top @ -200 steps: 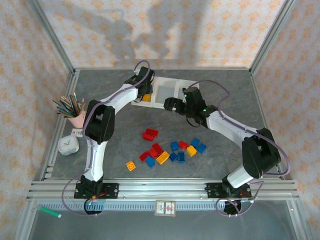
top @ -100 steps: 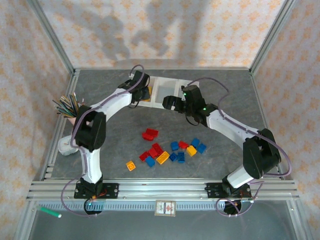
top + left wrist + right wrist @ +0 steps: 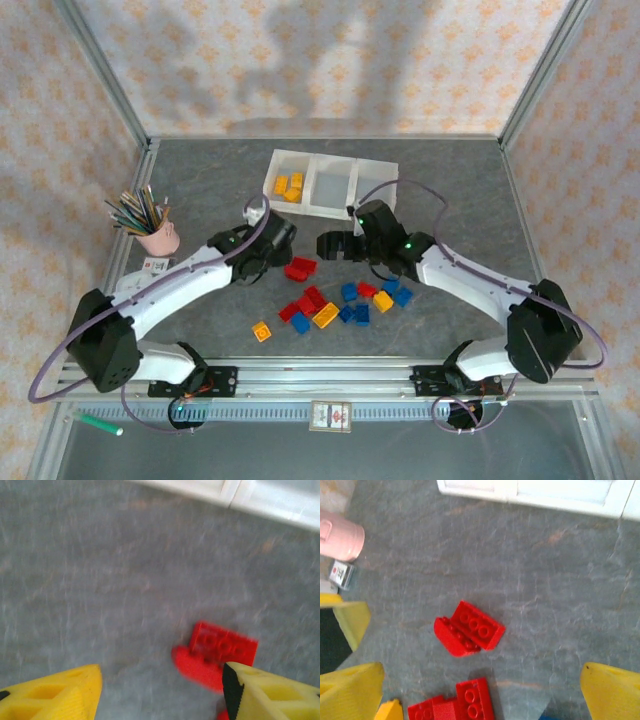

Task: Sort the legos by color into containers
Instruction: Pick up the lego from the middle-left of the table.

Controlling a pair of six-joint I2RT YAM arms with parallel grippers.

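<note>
The left gripper (image 3: 160, 685) is open, with its two yellow fingers (image 3: 60, 695) apart and nothing between them. It hangs over the middle of the gray tabletop (image 3: 220, 190), just beside two small red studded plastic bricks (image 3: 298, 268) that lie touching each other. The right gripper (image 3: 482, 672) is open very wide and holds nothing too. It hangs close to the same two red bricks, from the other side.

The low white plastic tray with three square boxes (image 3: 330, 185) sits near the far edge of the tabletop. A few yellow-orange bricks (image 3: 288, 187) lie in its left box. The main bunch of red, blue and yellow bricks (image 3: 345, 300) lies closer to the near edge, and one yellow brick (image 3: 262, 331) sits apart to its left. A pink cup of pencils (image 3: 158, 238) stands by the left edge.

What could go wrong? Both grippers are near the same red bricks, so I think they could bump into each other if both reach down. The two red bricks touch, so a grab could pinch only one and push the other away, or lift both and drop one. A red brick could also land with the yellow ones if it is let go over the left box.
</note>
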